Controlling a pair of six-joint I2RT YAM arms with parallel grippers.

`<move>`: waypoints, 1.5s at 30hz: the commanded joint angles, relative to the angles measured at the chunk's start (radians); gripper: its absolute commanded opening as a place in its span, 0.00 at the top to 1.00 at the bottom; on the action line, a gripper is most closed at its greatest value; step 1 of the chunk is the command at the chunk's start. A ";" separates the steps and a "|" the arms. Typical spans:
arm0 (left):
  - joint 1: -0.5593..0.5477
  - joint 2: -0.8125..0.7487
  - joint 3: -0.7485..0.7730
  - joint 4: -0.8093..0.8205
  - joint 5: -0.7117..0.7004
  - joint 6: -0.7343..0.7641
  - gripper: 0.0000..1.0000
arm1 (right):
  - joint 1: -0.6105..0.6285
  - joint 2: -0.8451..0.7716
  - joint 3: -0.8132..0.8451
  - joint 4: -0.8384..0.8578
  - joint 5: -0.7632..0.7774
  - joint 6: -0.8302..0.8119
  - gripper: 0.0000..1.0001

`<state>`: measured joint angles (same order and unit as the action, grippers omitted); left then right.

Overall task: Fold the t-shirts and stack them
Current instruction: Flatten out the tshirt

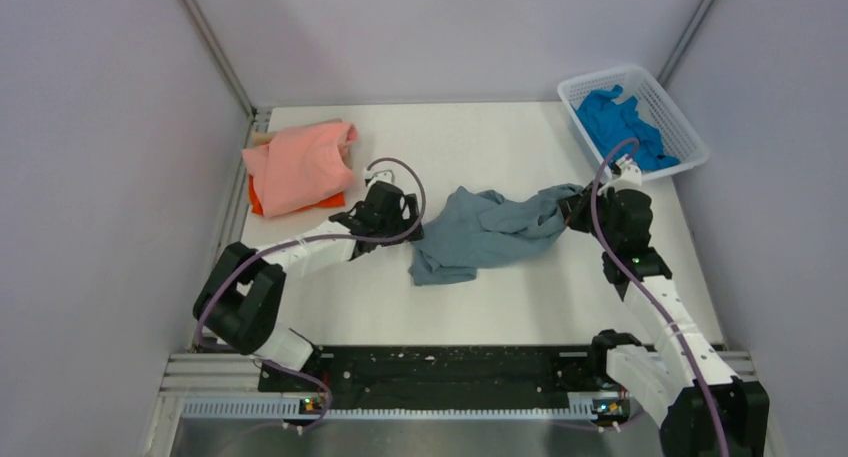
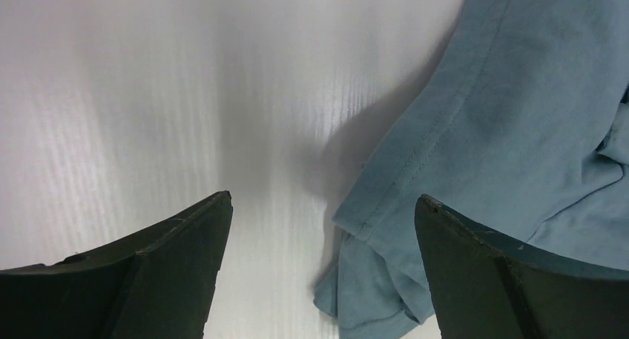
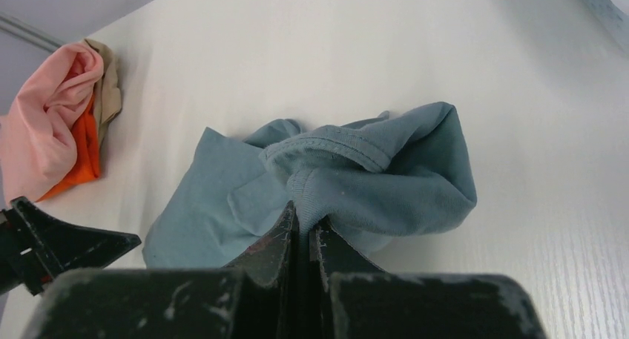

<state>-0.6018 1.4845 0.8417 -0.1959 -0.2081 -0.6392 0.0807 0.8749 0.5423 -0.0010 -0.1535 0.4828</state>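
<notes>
Pinching a bunched fold of the dusty grey-blue shirt, the right hand has its fingers pressed together on the cloth, close to what looks like the collar seam. The rest of the shirt lies crumpled on the bench, stretching away from that hand toward the left hand. The left hand is spread wide, with a hemmed edge lying between its fingers but not gripped. I judge the right hand anchors one end so the left can take the other and pull the shirt flat. Beyond the left hand the salmon-pink shirt rests on the orange one. The bright blue shirt sits in the basket beyond the right hand.
</notes>
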 commanded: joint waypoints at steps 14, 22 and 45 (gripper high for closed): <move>0.050 0.106 0.001 0.263 0.587 -0.072 0.06 | -0.003 -0.003 0.015 0.062 0.036 -0.027 1.00; -0.071 -0.004 0.085 -0.002 0.282 -0.049 0.09 | -0.002 -0.006 0.013 0.062 0.028 -0.030 1.00; -0.111 0.160 0.220 0.023 0.308 0.005 1.00 | -0.003 -0.019 0.011 0.067 0.010 -0.038 1.00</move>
<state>-0.7094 1.6485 1.0370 -0.2253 0.0349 -0.6571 0.0807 0.8707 0.5423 0.0109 -0.1345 0.4629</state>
